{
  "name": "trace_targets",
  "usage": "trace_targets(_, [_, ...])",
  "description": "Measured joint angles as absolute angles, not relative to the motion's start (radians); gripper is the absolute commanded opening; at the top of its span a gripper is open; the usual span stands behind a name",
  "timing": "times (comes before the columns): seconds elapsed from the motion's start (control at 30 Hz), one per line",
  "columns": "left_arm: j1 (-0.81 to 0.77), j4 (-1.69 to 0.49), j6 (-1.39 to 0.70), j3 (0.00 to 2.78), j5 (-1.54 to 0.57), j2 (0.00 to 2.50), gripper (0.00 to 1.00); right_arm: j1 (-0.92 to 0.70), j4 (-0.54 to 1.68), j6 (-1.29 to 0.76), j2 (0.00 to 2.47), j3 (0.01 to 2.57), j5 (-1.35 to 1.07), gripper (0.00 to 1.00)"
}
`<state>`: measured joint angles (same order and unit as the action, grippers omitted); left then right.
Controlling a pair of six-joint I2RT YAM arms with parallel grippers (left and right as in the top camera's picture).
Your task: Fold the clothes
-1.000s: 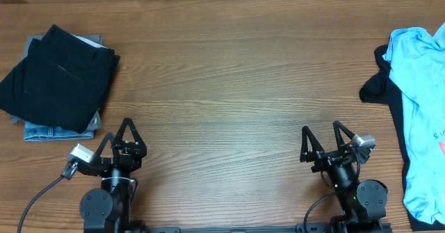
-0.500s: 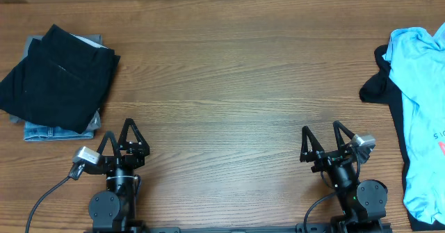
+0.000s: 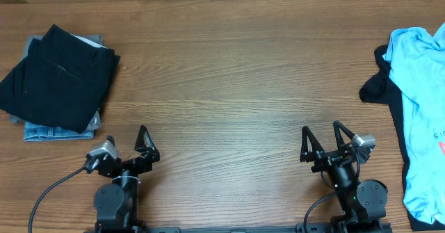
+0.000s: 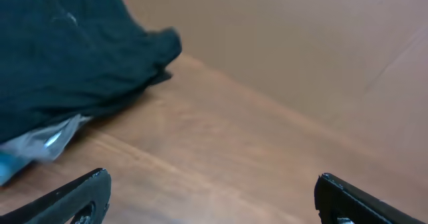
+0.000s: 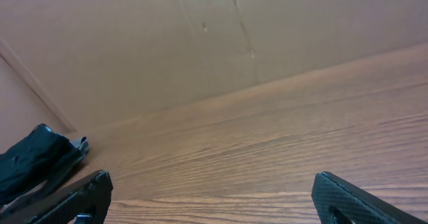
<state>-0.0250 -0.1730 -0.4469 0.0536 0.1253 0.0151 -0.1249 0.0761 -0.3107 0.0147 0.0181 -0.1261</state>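
Moved item: left hand (image 3: 135, 149), swinging rightward along the near edge of the worktop (image 3: 229, 73) since a second ago; fingers standing wide, holding nothing. Item: right hand (image 3: 322, 132), sitting unmoved at near right, fingers spreading wide, empty. Item: black trousers (image 3: 59, 80), lying folded at far left, covering a denim piece (image 3: 49, 132) and a grey piece (image 3: 31, 45). Item: light blue T-shirt (image 3: 417, 101), lying at the right edge, overlapping a black garment (image 3: 375, 87).

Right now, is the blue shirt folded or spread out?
Spread out: the blue shirt lies loose and rumpled over a black garment, running off the overhead view's right edge.
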Motion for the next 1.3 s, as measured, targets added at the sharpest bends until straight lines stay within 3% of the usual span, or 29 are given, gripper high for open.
trace_targets(0.43, [-0.025, -0.18, -0.012, 0.054, 0.006, 0.015, 1.0, -0.125, 0.076, -0.31, 0.015, 0.018, -0.126, 1.0])
trace_targets(1.3, [-0.025, -0.179, 0.056, 0.054, -0.028, 0.015, 1.0, -0.125, 0.076, -0.311, 0.015, 0.018, -0.126, 1.0])
